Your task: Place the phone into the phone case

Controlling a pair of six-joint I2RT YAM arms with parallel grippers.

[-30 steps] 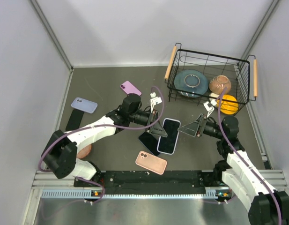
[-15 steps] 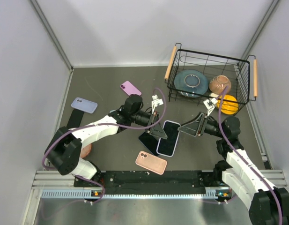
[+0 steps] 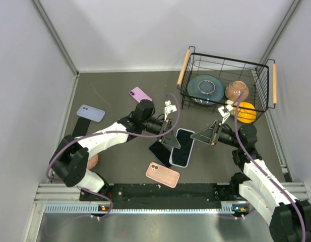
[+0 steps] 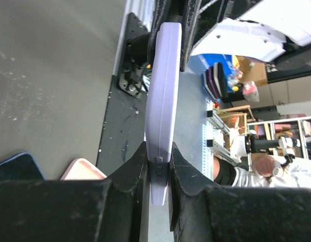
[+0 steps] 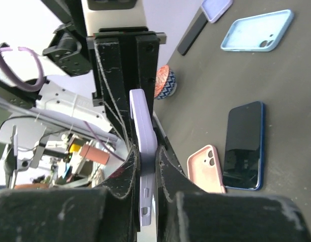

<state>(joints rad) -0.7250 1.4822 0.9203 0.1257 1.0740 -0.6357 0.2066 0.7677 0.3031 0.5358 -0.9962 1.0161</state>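
1. Nearest the arm bases, a pink case (image 3: pixel 163 174) lies flat on the table (image 3: pixel 120 85).
2. Just past it, at 11 o'clock from it, the dark blue phone (image 3: pixel 158 151) lies flat with its dark face up and no case around it. From above, its right edge is hidden under the held case.
3. The lavender phone case (image 3: pixel 182 147) is over mid-table, at 3 o'clock from the phone. From above it shows a dark face inside a pale rim. It is held clear of the table.
4. The left gripper (image 3: pixel 170 140) is clamped on the case's 9 o'clock edge. In the left wrist view its fingers (image 4: pixel 130 171) pinch the thin lavender body from both sides.
5. The right gripper (image 3: pixel 195 136) is clamped on the 2 o'clock edge. Its fingers (image 5: pixel 122 171) press both faces of the same case, which is held roughly flat.
6. A patterned bowl (image 3: pixel 91 162) sits at 9 o'clock, partly under the left arm.
7. A light blue case (image 3: pixel 90 113) lies at 10 o'clock, and a purple case (image 3: pixel 140 94) lies at 11 o'clock.
8. Farthest, at 1 o'clock, a wire basket (image 3: pixel 223 59) holds a blue plate (image 3: pixel 205 88), a brown bowl (image 3: pixel 237 89) and a yellow dish.
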